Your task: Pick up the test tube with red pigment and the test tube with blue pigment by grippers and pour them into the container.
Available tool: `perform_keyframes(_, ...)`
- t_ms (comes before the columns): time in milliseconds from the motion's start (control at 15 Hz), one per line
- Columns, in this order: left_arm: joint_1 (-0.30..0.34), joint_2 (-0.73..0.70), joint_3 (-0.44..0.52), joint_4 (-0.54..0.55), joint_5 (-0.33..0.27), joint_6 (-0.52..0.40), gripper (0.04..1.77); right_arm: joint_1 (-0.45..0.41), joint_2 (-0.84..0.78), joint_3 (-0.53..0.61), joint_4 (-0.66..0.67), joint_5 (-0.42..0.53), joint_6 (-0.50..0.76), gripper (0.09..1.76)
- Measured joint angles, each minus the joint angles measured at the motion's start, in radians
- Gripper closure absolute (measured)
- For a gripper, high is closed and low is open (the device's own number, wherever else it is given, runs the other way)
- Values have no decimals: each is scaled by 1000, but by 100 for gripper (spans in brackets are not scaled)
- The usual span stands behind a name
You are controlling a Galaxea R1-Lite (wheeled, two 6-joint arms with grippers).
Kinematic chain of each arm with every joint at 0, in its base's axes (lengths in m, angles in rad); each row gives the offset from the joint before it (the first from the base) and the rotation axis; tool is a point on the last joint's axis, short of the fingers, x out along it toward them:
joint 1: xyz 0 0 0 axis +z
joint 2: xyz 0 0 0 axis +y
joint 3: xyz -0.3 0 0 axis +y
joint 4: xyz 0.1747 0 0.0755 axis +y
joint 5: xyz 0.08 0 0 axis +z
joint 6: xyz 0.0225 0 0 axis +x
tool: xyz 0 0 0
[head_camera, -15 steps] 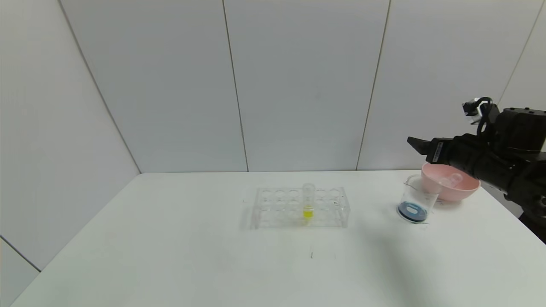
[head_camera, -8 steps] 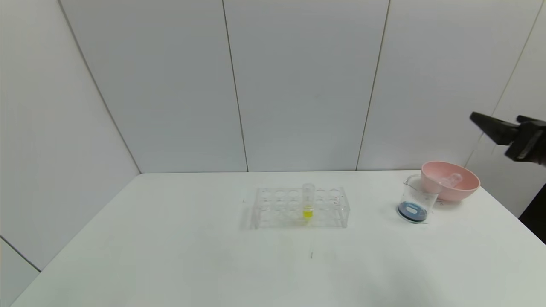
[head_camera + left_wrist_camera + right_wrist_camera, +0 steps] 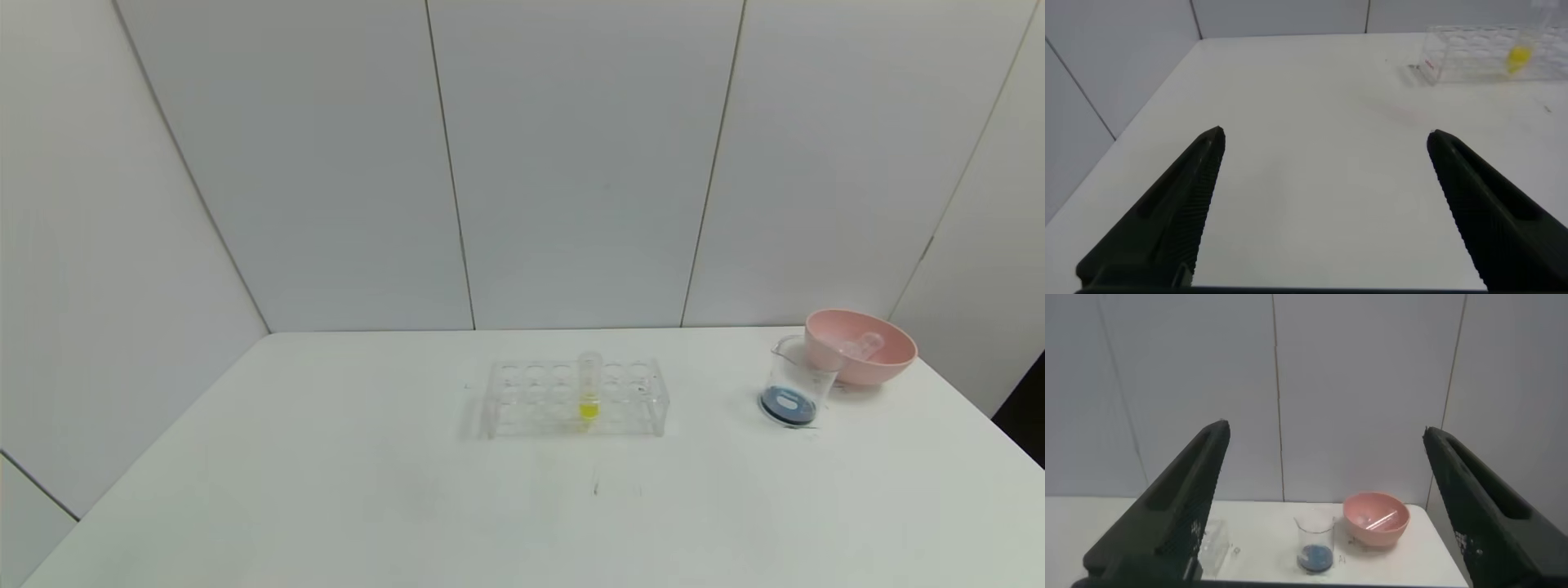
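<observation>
A clear beaker is standing on the right side of the white tabletop, and dark blue liquid is lying at its bottom. A pink bowl is standing just behind it on the right, touching it or almost touching it, and 1 clear empty tube is lying tilted inside this bowl. I cannot tell if more tubes are lying there, and no tube with red or blue liquid is showing anywhere.

In the middle of the tabletop a clear rack is standing, well apart from the beaker. 1 tube with yellow liquid is standing upright in the rack.

Neither arm is appearing in the head view. The left end effector is hanging over the left part of the tabletop with its 2 fingers spread wide and holding nothing; the rack is lying far ahead of it. The right end effector is raised high, also with fingers wide apart and holding nothing, and it is pointing about level toward the back wall.
</observation>
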Motion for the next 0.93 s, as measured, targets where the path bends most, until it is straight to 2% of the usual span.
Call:
perform_keyframes(133,0,0,0,0,0,0,5,-4,-165,11,119,16,-38,16)
perform_keyframes(333,0,0,0,0,0,0,5,4,-284,80,69,-13,-77,15)
perform_keyframes(533,0,0,0,0,0,0,5,71,-357,91,161,-20,-113,15)
perform_keyframes(733,0,0,0,0,0,0,5,78,-433,109,179,-24,-120,15)
perform_keyframes(933,0,0,0,0,0,0,5,74,-529,191,161,-25,-126,15)
